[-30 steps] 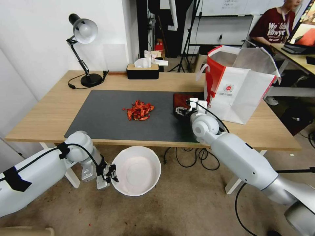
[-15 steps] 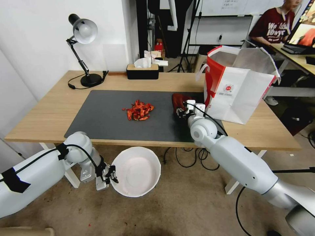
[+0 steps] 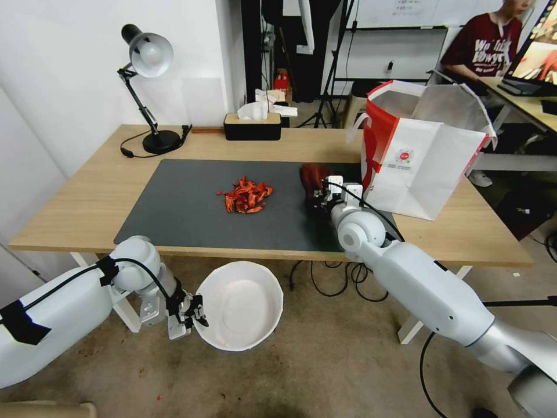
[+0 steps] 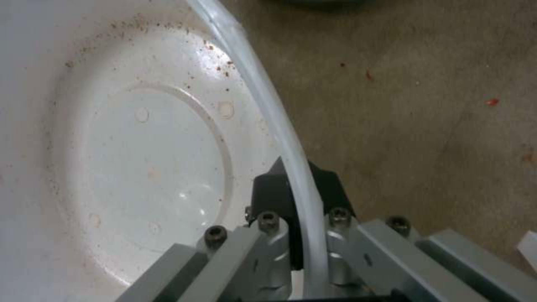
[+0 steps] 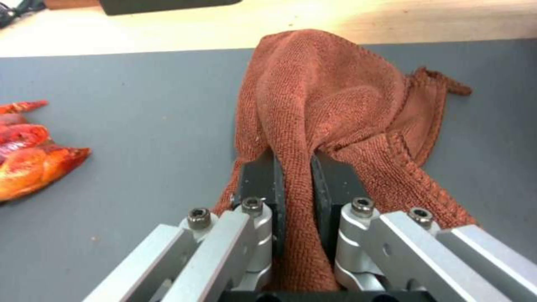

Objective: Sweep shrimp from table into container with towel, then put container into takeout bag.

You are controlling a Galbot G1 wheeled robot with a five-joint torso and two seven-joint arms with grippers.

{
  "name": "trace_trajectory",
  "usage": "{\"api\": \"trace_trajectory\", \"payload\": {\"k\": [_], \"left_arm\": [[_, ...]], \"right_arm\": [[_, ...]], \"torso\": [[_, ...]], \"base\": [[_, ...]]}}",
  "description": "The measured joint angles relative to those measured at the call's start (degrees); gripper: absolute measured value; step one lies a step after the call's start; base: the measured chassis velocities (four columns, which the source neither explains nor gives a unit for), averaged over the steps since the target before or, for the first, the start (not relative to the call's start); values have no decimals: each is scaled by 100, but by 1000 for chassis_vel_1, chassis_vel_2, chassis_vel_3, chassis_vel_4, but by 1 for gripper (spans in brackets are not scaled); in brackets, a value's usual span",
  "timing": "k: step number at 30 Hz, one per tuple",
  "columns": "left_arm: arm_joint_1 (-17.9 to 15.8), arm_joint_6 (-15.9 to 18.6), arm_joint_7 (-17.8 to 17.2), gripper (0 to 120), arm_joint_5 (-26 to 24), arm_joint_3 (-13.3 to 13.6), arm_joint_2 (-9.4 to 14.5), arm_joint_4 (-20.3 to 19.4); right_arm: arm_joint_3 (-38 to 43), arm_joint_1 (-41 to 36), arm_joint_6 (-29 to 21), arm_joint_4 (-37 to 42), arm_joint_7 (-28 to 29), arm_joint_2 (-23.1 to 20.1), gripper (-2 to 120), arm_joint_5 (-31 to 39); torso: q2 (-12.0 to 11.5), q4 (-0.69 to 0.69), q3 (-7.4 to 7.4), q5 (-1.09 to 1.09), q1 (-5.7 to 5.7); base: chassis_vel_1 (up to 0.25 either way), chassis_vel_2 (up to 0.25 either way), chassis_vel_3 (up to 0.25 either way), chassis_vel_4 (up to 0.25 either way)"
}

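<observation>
The shrimp lie in one small heap near the middle of the dark mat, well away from the front edge of the tabletop. None of them is in the container yet.

The towel is on the mat toward the right edge, just beside the takeout bag. The right hand has its two fingers pressed together on a fold of the towel, so the cloth stands up in a ridge between them and the rest trails on the mat. The left hand is clamped on the rim of the container and holds it below the front edge of the tabletop, a little to the left of the shrimp line and lower than the surface.

I think the step in hand is to bring the towel behind the heap and then pull it toward the front edge. To do this well, the towel should go down on the far side of the shrimp, with a wide part of the cloth flat on the mat, because a narrow ridge may let pieces slip past at both sides. The sweep should be slow and straight.

The container probably needs to come closer under the edge, directly in front of the heap and with its open side up. If a gap remains there, shrimp could fall to the floor. The bag stands open at the right back part of the tabletop, ready for later.
</observation>
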Motion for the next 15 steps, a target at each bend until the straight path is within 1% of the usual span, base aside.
{"api": "trace_trajectory", "payload": {"k": [3, 4, 6, 8, 11, 12, 15], "left_arm": [[4, -20, -21, 0, 0, -20, 0, 43], [4, -20, -21, 0, 0, -20, 0, 43], [7, -49, -25, 0, 2, -43, 1, 71], [8, -61, -25, 0, 2, -47, 3, 79], [9, -96, -46, 0, 5, -78, 13, 140], [9, -96, -46, 0, 5, -78, 13, 140], [-4, -122, -63, 0, 9, -102, -5, 212]], "right_arm": [[51, -14, 152, 53, -284, -40, 9, -102], [51, -14, 152, 53, -284, -40, 9, -102], [78, -6, 320, 123, -640, -79, 9, -129], [77, 5, 362, 133, -724, -90, 9, -136], [20, 200, 604, 122, -1358, -125, 9, -159], [20, 200, 604, 122, -1358, -125, 9, -159], [-70, 464, 750, -91, -1794, -67, 9, -175]], "torso": [[0, 0, 0, 0, 0], [0, 0, 0, 0, 0], [0, 0, 0, 0, 0], [0, 0, 0, 0, 0], [0, 0, -1, 0, 1], [0, 0, -1, 0, 1], [0, 0, -1, -1, 0]], "base": [[0, 0, 0, 0], [0, 0, 0, 0], [0, 0, 0, 0], [0, 0, 0, 0], [0, 0, 0, 0], [0, 0, 0, 0], [0, 0, 0, 0]]}}
